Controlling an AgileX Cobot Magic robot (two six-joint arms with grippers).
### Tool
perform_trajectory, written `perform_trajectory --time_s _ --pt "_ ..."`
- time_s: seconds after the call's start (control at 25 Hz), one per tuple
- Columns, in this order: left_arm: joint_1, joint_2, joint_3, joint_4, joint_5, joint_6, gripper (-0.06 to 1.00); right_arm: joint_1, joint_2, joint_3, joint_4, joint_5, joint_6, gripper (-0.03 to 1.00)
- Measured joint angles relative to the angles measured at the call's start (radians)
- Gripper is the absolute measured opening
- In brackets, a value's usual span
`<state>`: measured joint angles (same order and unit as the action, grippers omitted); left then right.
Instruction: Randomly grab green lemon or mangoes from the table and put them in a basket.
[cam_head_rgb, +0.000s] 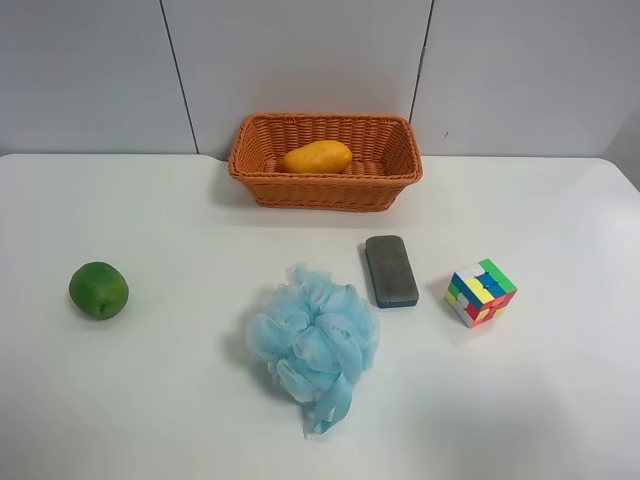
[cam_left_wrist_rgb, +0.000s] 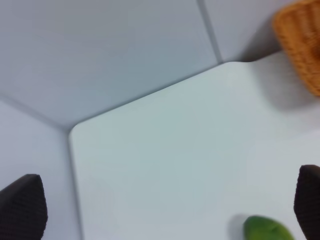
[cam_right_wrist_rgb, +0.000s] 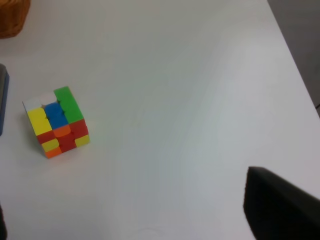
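Note:
The yellow-orange mango (cam_head_rgb: 317, 157) lies inside the wicker basket (cam_head_rgb: 400, 180) at the back of the white table (cam_head_rgb: 150, 400). The green lemon (cam_head_rgb: 98, 290) sits on the table at the exterior high view's left. Neither arm shows in that view. In the left wrist view my left gripper (cam_left_wrist_rgb: 167, 182) is open and empty. The lemon (cam_left_wrist_rgb: 267, 229) lies just inside one finger (cam_left_wrist_rgb: 310, 200), and a basket corner (cam_left_wrist_rgb: 300, 45) shows farther off. My right gripper (cam_right_wrist_rgb: 140, 212) is open and empty over bare table, with one dark finger (cam_right_wrist_rgb: 280, 207) showing.
A pale blue bath pouf (cam_head_rgb: 312, 340) lies at the table's middle front. A grey block (cam_head_rgb: 390, 270) and a coloured puzzle cube (cam_head_rgb: 480, 292) lie to its right. The cube also shows in the right wrist view (cam_right_wrist_rgb: 56, 122). Grey wall panels stand behind the basket.

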<state>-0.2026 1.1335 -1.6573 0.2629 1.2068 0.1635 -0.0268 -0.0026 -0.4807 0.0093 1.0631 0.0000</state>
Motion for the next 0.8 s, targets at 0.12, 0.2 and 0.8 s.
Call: perform_trajectory --time_s 0.12,0.2,0.8 --pt "0.071 -0.148 0.127 0.033 0.001 -0.034 0.99 0.0 0.0 0.0 0.0 0.0 0.0 0.93" --pt "0.117 -0.242 0.208 0.036 0.002 -0.045 0.99 0.0 0.0 0.0 0.0 0.0 0.0 0.93" --pt "0.229 -0.94 0.759 -0.088 -0.005 -0.209 0.99 0.0 0.0 0.0 0.0 0.0 0.0 0.93"
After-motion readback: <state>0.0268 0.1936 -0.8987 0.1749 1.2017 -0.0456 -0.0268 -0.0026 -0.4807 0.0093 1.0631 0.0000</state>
